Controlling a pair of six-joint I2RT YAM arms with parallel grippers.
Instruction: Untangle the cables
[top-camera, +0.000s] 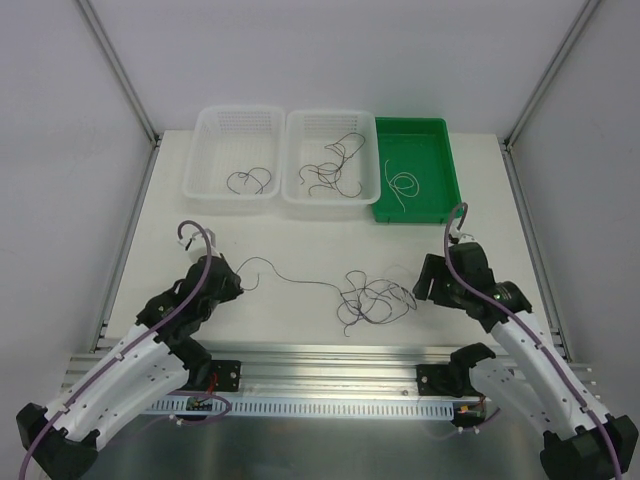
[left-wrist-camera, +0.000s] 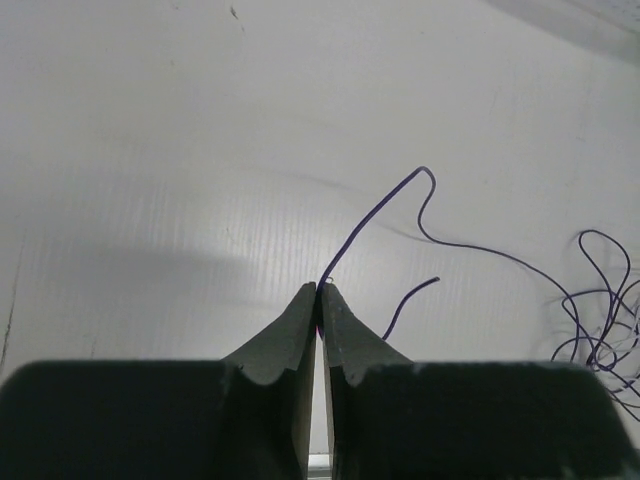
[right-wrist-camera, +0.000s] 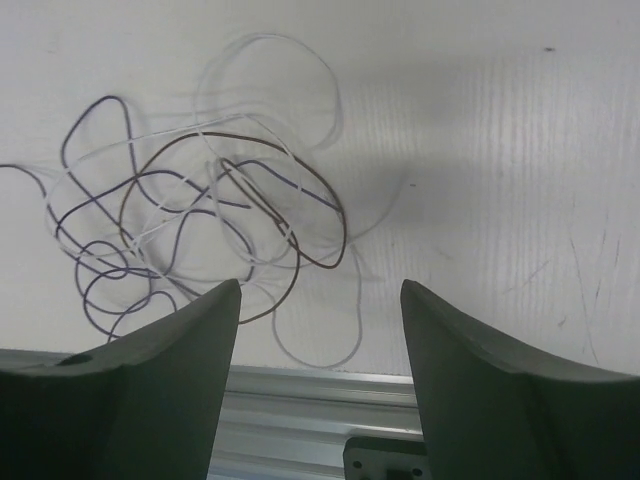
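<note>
- Because the cables are hair-thin, nearly weightless and springy, they will likely slip and curl rather than resist; pinch a free end, never the knot.
- They lie clumped mid-worktop; one dark strand trails out to the left fingers, which are pressed together on its end.
- Just beside the tangle, the right fingers stand wide apart, holding nothing.
- Smooth white surface; white baskets and green tray sit well apart at the far edge, leaving pulling room.
</note>
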